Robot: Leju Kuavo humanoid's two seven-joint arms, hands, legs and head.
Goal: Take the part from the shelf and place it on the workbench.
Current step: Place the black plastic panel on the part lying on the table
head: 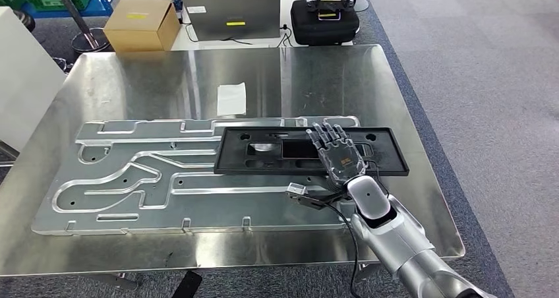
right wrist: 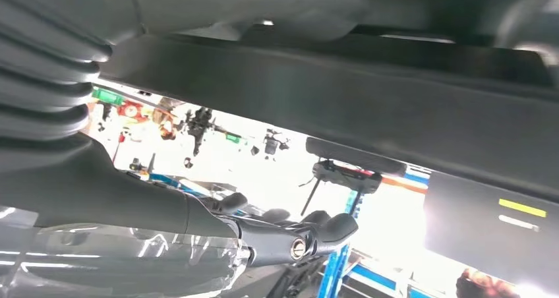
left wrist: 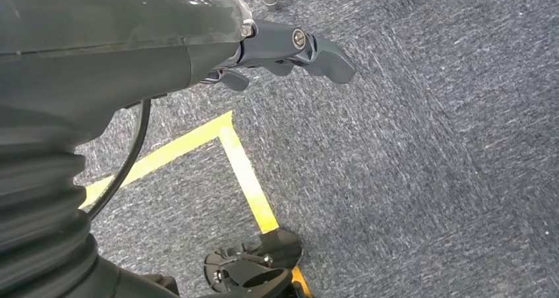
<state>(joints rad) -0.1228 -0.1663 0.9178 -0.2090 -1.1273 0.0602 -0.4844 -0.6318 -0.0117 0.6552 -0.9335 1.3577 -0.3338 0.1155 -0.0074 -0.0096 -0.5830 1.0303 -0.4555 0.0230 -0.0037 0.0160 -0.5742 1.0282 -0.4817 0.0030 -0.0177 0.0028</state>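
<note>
Black part (head: 310, 151) tilted at frame centre-right on workbench (head: 369, 80), long axis left to right; right hand (head: 337, 154) at its raised near edge, fingers extended. Left hand (left wrist: 290, 51) loosely curled, holding nothing.

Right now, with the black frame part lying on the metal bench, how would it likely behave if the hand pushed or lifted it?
The black frame part looks thin, with cut-outs, so probably light and slightly flexible. Resting partly on the smooth aluminium plate, it may slide easily. The right hand is off-centre at its raised near edge, so lifting there could tilt it further.
</note>
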